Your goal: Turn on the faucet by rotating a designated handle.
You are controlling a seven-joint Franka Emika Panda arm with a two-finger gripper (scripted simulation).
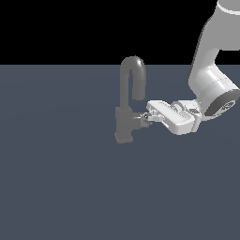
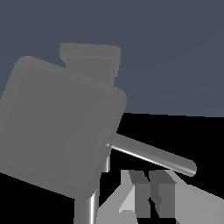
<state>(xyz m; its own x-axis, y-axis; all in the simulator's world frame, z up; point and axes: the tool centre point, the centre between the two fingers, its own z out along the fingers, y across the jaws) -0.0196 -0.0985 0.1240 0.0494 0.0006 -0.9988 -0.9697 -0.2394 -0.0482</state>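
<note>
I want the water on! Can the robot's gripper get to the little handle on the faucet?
Probably yes. The gripper is right at the handle sticking out of the faucet base, and nothing stands between them.

The white arm [image 1: 206, 51] is reaching down from the upper corner on the exterior view's right, bending at a rounded wrist [image 1: 216, 96] and stretching out nearly level toward the exterior view's left. The gripper [image 1: 151, 117] is pointing sideways — its body lying roughly horizontal, tilted slightly. In the wrist view the two dark finger pads [image 2: 139, 192] are sitting close together with only a narrow gap between them — whether they are pinching anything is not clear.
</note>
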